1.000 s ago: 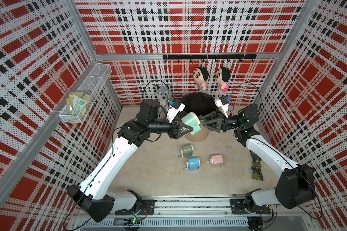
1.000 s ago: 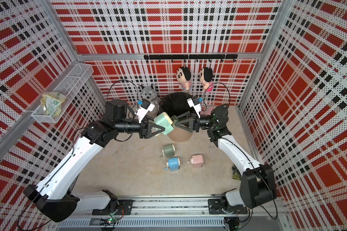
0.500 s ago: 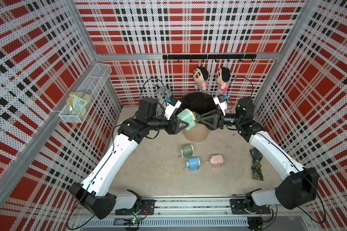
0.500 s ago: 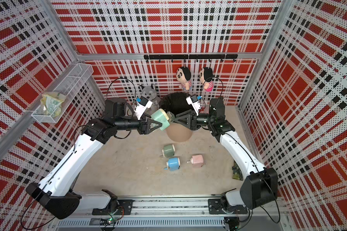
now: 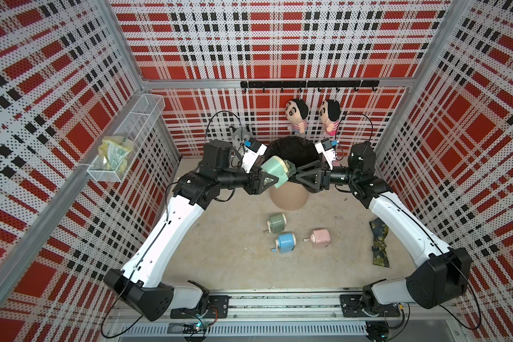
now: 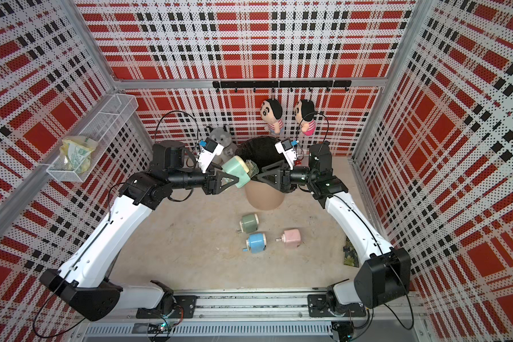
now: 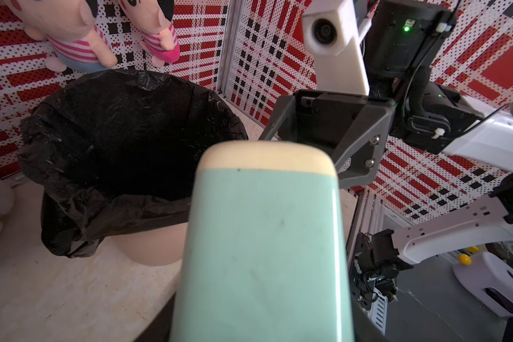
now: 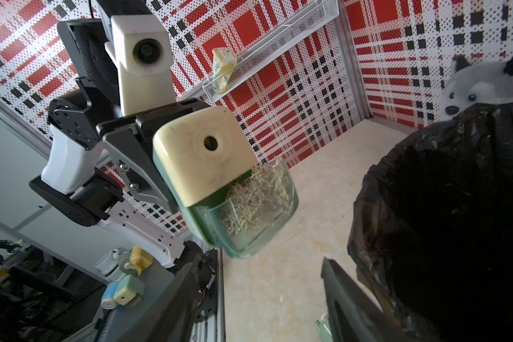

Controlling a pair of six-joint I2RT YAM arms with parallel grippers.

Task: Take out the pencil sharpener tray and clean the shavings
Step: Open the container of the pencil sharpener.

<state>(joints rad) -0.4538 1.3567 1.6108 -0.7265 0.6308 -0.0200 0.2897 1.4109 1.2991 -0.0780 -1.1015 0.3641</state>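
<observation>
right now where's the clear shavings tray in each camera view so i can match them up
Both top views: the shavings tray is near the centre, sticking out of the raised mint sharpener, over the bin's edge.
Left wrist: not visible, hidden behind the sharpener's body.
Right wrist: middle of the picture, partly pulled out, shavings inside.
Shared landmark: the black-lined bin.

Beige tabletop (image 5: 225, 251) with green sharpener (image 5: 277, 221), blue sharpener (image 5: 286, 242), pink sharpener (image 5: 320, 237), bin (image 5: 288, 197), cloth (image 5: 379, 242)
</observation>
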